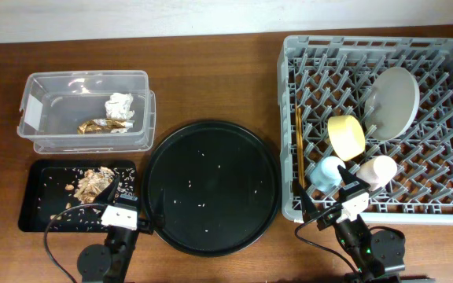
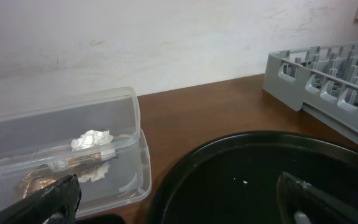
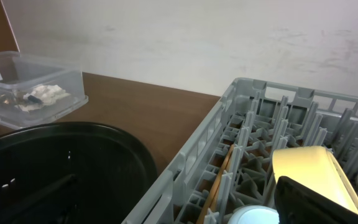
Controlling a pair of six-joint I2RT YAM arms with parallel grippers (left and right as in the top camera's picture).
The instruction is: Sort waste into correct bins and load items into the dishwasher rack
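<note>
The grey dishwasher rack at the right holds the grey-green plate, the yellow bowl, the light blue cup, the pink cup and the chopsticks. The clear tub holds the white tissue and the gold-brown wrapper. The shallow black tray holds food scraps. My left gripper is open and empty between the shallow tray and the round tray. My right gripper is open and empty at the rack's front left corner.
A large round black tray with a few white crumbs lies in the middle, between the bins and the rack. A pale wall runs along the far edge of the wooden table. The arm bases sit at the front edge.
</note>
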